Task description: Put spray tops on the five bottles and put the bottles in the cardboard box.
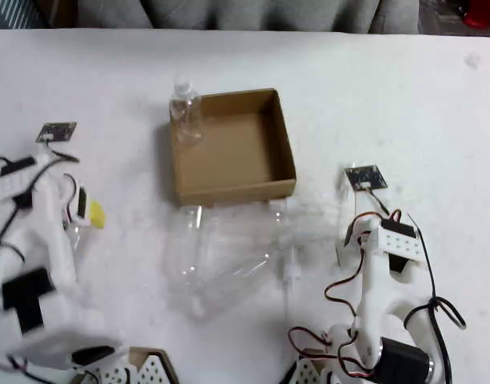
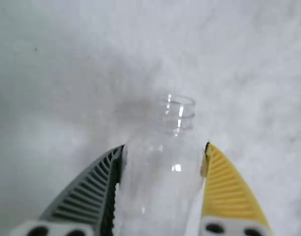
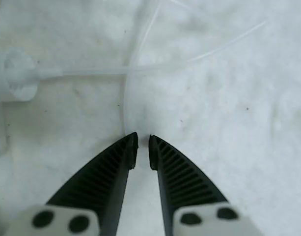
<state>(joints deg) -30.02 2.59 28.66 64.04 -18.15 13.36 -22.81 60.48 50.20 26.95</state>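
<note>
My left gripper (image 2: 162,162) is shut on a clear, capless bottle (image 2: 165,177), its grey and yellow fingers pressing the bottle's sides; the open neck (image 2: 179,112) points away over the white table. In the high view this gripper (image 1: 85,216) sits at the left. The cardboard box (image 1: 280,144) lies at the centre, and a bottle with a spray top (image 1: 185,112) stands at its back left corner. Several clear bottles (image 1: 221,256) lie in front of the box. My right gripper (image 3: 142,147) is shut just above the table, with thin spray tubes (image 3: 140,69) and a spray top (image 3: 13,73) beyond it.
A loose spray top (image 1: 291,268) lies between the lying bottles and the right arm (image 1: 384,256). White cloth covers the table (image 1: 404,96). Open room lies behind and to the right of the box.
</note>
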